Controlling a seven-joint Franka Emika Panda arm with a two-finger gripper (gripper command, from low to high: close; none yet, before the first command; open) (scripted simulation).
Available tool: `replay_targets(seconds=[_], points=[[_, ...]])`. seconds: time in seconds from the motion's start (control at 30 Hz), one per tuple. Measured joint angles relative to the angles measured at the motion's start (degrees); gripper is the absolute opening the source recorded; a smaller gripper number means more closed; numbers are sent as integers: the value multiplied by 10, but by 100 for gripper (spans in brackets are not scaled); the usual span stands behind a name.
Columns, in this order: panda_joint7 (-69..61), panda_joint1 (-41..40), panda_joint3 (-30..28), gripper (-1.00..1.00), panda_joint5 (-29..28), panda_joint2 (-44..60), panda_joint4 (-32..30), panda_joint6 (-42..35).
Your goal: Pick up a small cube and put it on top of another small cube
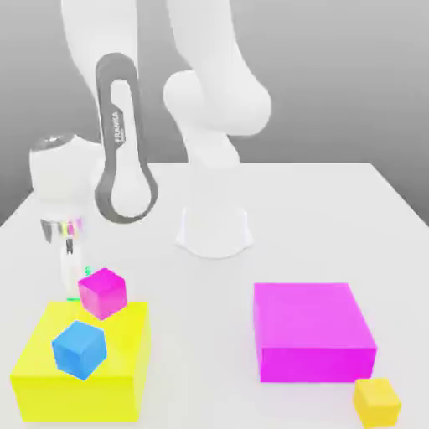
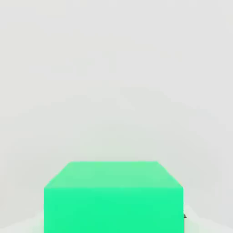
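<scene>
Exterior view: gripper [image 1: 70, 281] points down behind large yellow block [image 1: 84, 369], just behind magenta cube [image 1: 103, 292] resting on block's rear edge. Blue cube [image 1: 80, 349] on block top. Green cube [image 1: 86, 271] mostly hidden behind gripper's white fingers, at fingertips. Large magenta block [image 1: 312, 331] well apart, small yellow cube [image 1: 376, 401] beside it.

Hand view: green cube [image 2: 113, 198] close under hand; fingers closed on it.
</scene>
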Motion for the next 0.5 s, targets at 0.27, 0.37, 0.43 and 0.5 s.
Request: replay_targets(seconds=[0.27, 0.37, 0.43, 0.5], points=[[121, 14, -9, -100, -116, -132, -5, -128], [171, 40, 22, -100, -107, -176, 25, -201], [206, 55, 47, -100, -100, -205, 46, -251], [243, 71, 71, -100, -95, -234, 67, -301]])
